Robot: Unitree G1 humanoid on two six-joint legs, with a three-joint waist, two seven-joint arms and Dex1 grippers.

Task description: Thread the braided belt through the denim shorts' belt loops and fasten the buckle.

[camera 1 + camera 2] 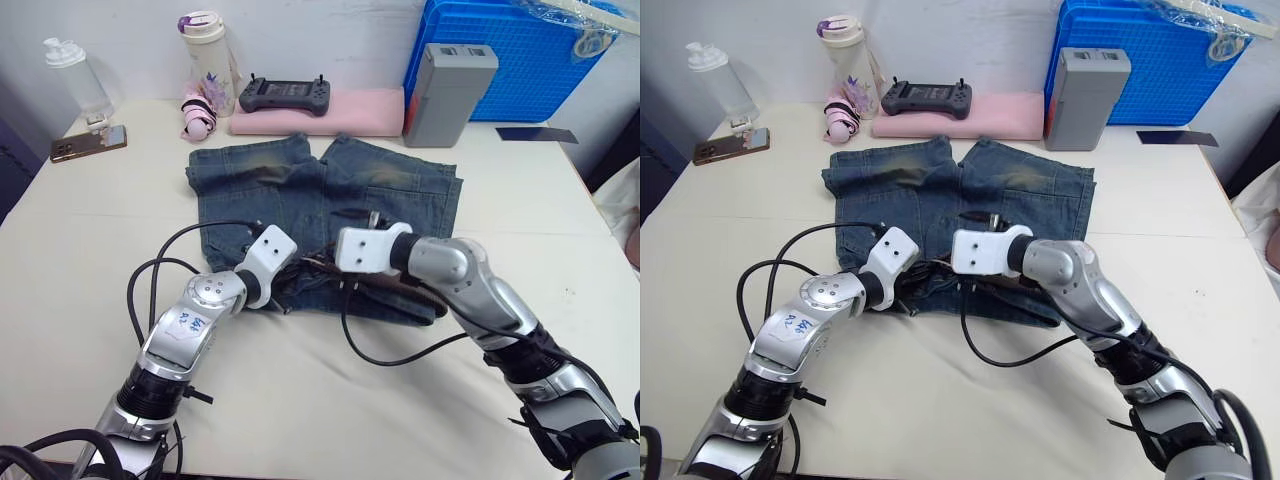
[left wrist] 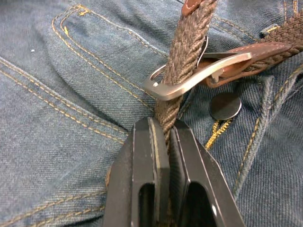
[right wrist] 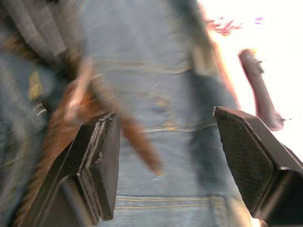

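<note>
Denim shorts [image 1: 330,200] flat on the desk [image 1: 100,230], both claws at the waistband.
Left claw [image 2: 165,137] pinches the braided belt [image 2: 182,61] below the buckle [image 2: 189,80]; right claw [image 3: 165,142] spread wide.

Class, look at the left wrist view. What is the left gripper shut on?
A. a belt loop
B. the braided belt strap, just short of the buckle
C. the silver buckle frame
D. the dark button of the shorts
B: the left gripper pinches the braided belt between its fingers, with the buckle just beyond them and the button lying apart on the denim shorts.
</note>
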